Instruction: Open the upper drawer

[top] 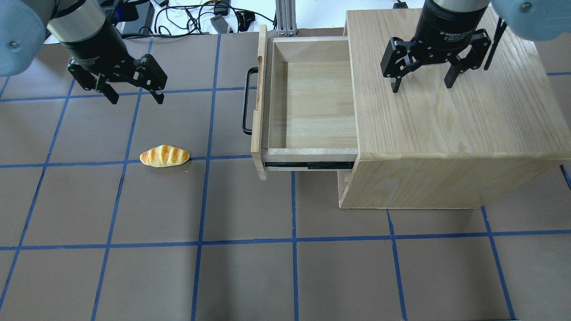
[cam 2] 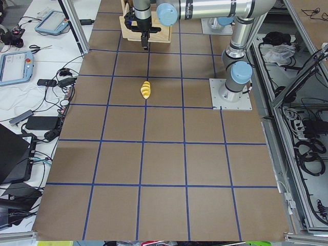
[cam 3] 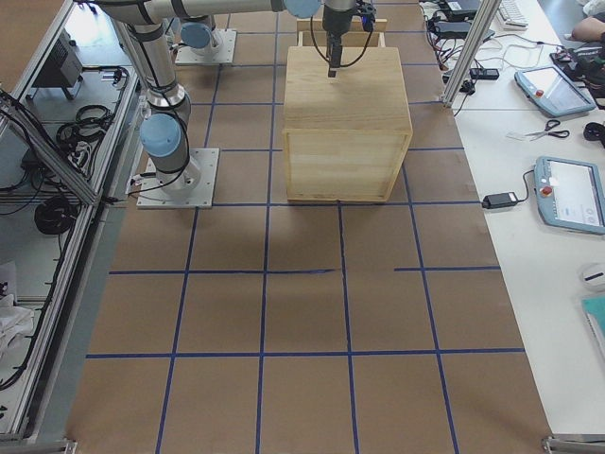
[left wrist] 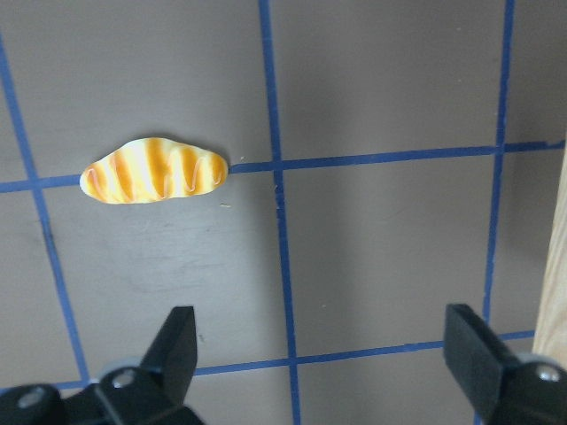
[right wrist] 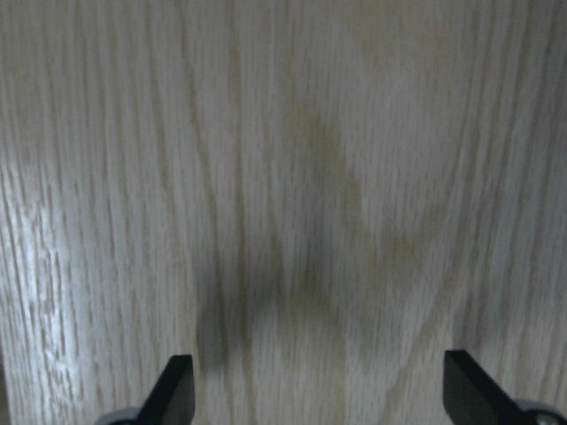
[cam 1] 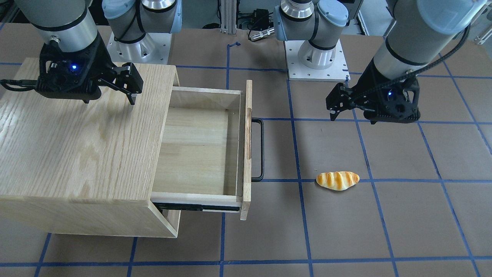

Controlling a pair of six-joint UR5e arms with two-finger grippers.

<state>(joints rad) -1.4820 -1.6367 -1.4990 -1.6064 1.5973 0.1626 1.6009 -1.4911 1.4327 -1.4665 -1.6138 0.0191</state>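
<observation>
The shallow pale-wood upper drawer (top: 312,107) stands pulled well out of the boxy oak-grain cabinet (top: 446,120) near the table's (top: 250,276) middle, its black bar handle (top: 244,102) untouched, the right gripper (top: 422,87) spread above the cabinet top, the left gripper (top: 136,100) spread near a glossy striped bread roll (top: 164,156).

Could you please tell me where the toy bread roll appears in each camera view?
Front-facing: the bread roll lies right of centre, low.
Overhead: bread roll left of centre.
Exterior left: bread roll upper middle.
Exterior right: not in it.
Left wrist: bread roll upper left.
Right wrist: not in it.
Shared landmark: the blue tape line running from its end to the upper drawer.
</observation>
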